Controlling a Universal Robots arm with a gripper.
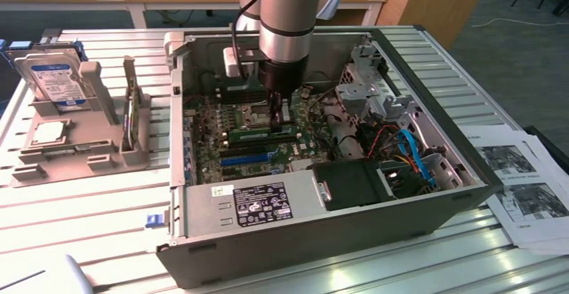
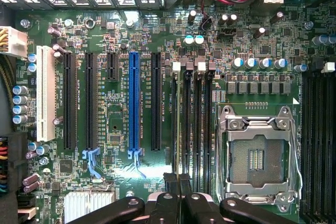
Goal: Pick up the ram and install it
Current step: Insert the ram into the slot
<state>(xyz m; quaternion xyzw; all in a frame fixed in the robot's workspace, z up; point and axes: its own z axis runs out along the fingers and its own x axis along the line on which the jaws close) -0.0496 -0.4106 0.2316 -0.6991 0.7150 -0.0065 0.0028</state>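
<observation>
Green and thin, the ram (image 1: 260,135) stands on its long edge over the circuit board (image 2: 115,129) inside the open computer case (image 1: 356,241), right under the gripper (image 1: 284,117). The arm comes straight down into the case. The fingers (image 2: 170,184) are drawn close together with only a sliver between them. They meet the ram's top edge near one end and appear to pinch it, though the arm's shadow makes the contact hard to confirm.

In the wrist view the gripper (image 2: 177,184) sits directly above the row of long black memory slots (image 2: 191,124). A metal processor socket (image 2: 257,156) lies just to one side of the fingers, and a bright blue slot strip (image 2: 134,103) lies a little further off on the other side.

In the exterior view that blue strip (image 1: 244,159) lies just past the ram on the side nearer the camera. Beyond it, at the case's near end, is the power supply (image 1: 258,201) with its black label.

Well away from the gripper, outside the case toward the exterior view's left, a hard drive (image 1: 58,81) with a blue-white label stands upright in a grey holder (image 1: 80,151) on the slatted table (image 1: 89,221). Printed sheets (image 1: 524,194) lie on the far side of the case, toward the exterior view's right.
</observation>
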